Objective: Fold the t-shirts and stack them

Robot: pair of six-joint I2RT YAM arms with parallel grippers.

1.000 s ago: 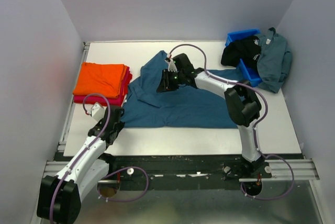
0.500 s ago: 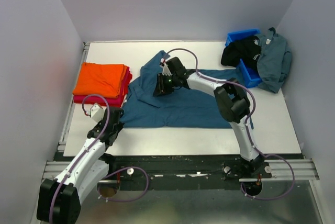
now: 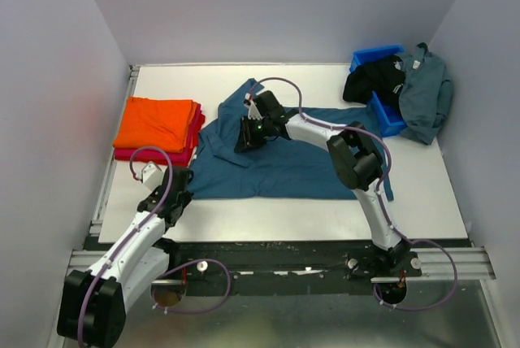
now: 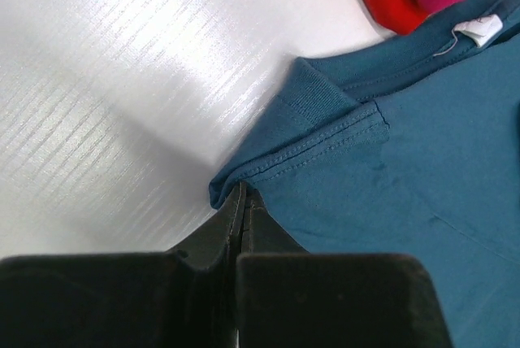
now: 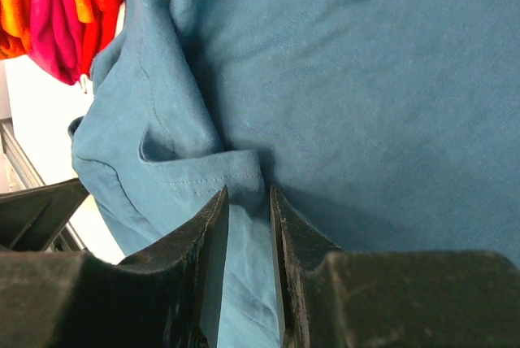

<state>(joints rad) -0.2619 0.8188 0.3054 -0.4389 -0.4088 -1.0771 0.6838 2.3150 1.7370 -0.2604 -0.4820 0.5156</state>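
Observation:
A dark teal t-shirt (image 3: 292, 165) lies spread across the table's middle. My left gripper (image 3: 180, 193) is shut on its near-left corner; the left wrist view shows the fingers (image 4: 244, 197) pinching the teal hem (image 4: 325, 132) just off the table. My right gripper (image 3: 246, 138) is low over the shirt's left part. In the right wrist view its jaws (image 5: 248, 193) stand a narrow gap apart with a folded teal hem (image 5: 219, 171) at the tips. A folded orange t-shirt (image 3: 156, 123) lies on a folded crimson one (image 3: 154, 155) at the left.
A blue plastic bin (image 3: 375, 57) stands at the back right with a black t-shirt (image 3: 374, 78) and a grey-blue one (image 3: 424, 92) draped over it. Grey walls close in the left, back and right. A metal rail (image 3: 284, 254) runs along the near edge.
My right gripper has moved left and a little nearer across the teal shirt. The left arm and the shirt's outline have not visibly changed.

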